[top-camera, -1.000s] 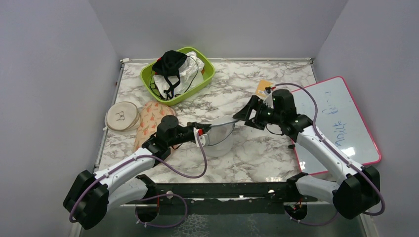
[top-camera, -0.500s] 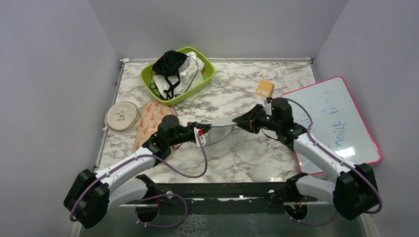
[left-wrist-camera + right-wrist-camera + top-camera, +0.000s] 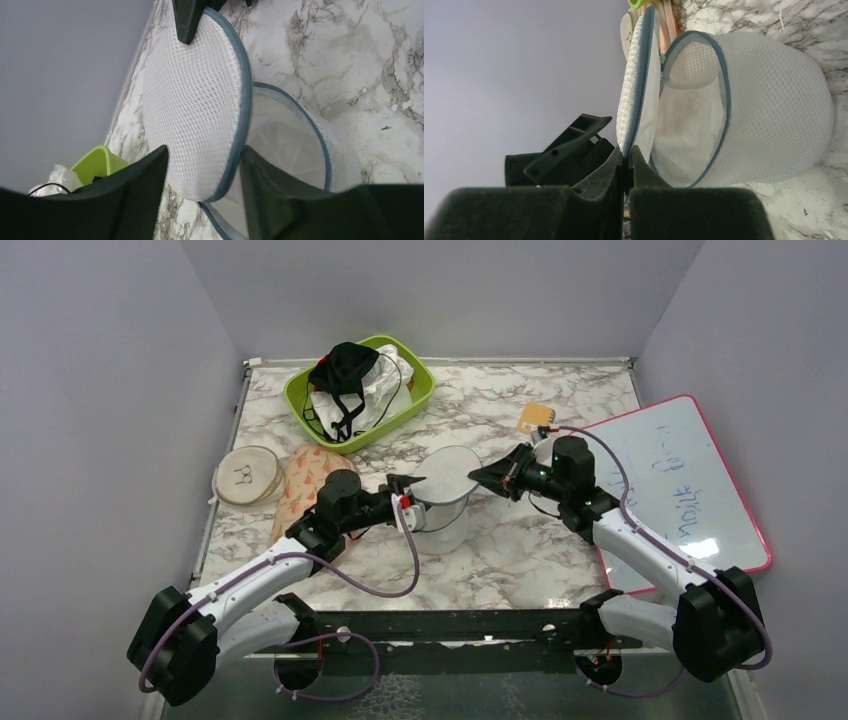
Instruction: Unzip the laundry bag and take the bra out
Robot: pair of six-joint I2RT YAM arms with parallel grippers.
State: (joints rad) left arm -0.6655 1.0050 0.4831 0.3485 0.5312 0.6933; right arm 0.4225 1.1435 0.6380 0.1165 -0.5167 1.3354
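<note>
Top external view: the laundry bag (image 3: 446, 520) sits near the middle of the marble table (image 3: 520, 540), between the two arms. Its zip is undone and its round mesh flap (image 3: 449, 471) stands raised above the open body.

The right claw (image 3: 478, 477) is pinched together on the flap's grey-blue rim. The right wrist view shows both fingers closed on that edge, with the bag's mouth (image 3: 696, 107) gaping beside it.

The left claw (image 3: 407, 494) has its fingers apart. In the left wrist view they straddle the near edge of the flap (image 3: 195, 100) without clamping it.

What lies inside the bag cannot be made out through the mesh.

Towards the back left stands a green tray (image 3: 421, 390) with a black garment (image 3: 345, 365) in it. A beige disc (image 3: 248, 475) lies near the left edge and a whiteboard (image 3: 680, 480) on the right.
</note>
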